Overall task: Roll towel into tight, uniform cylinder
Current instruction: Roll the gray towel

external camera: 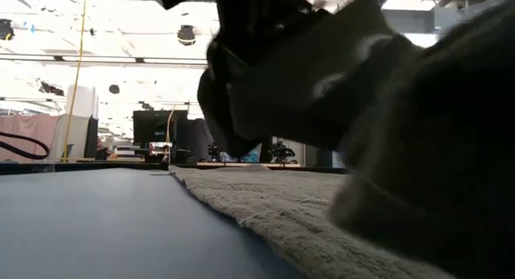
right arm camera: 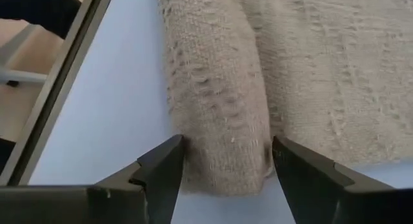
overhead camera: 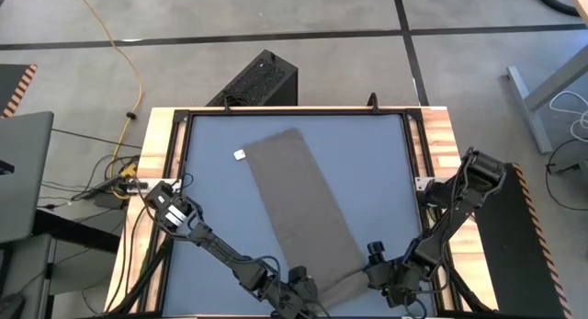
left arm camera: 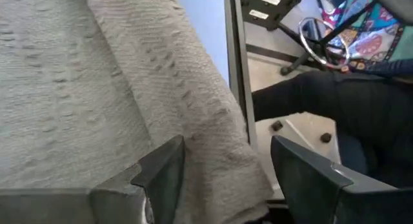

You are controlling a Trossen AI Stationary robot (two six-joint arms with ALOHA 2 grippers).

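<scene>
**Observer:** How far along is the roll?

**Operator:** Barely begun, I judge. In the high view the towel (overhead camera: 303, 213) lies as a long strip on the table (overhead camera: 211, 199), running from upper centre of the frame down to lower centre, slightly slanted. Only the bottom end is turned over into a short first fold or roll; the rest is flat, with the white tag (overhead camera: 240, 155) beside its upper left corner. Nearly the whole length is left to wind.

**Observer:** And your grippers, starting from the left?

**Operator:** The left gripper (overhead camera: 296, 299) sits at bottom centre of the high view, at the left end of the rolled part. In its wrist view the jaws stand wide apart, astride the thick edge of the cloth without pinching it. The right gripper (overhead camera: 397, 290) sits at lower right of centre, at the other end of the roll. Its wrist view shows the rolled end (right arm camera: 219, 95) between the spread fingers (right arm camera: 158, 169), which are just beside the cloth but not closed on it. So I hold nothing with either.

**Observer:** What can't you make out?

**Operator:** The bottom frame edge of the high view cuts off only the lower part of the left gripper, but I can't judge how tight or even the roll is. The low view is mostly blocked by a dark, blurred gripper body close to the lens.
</scene>
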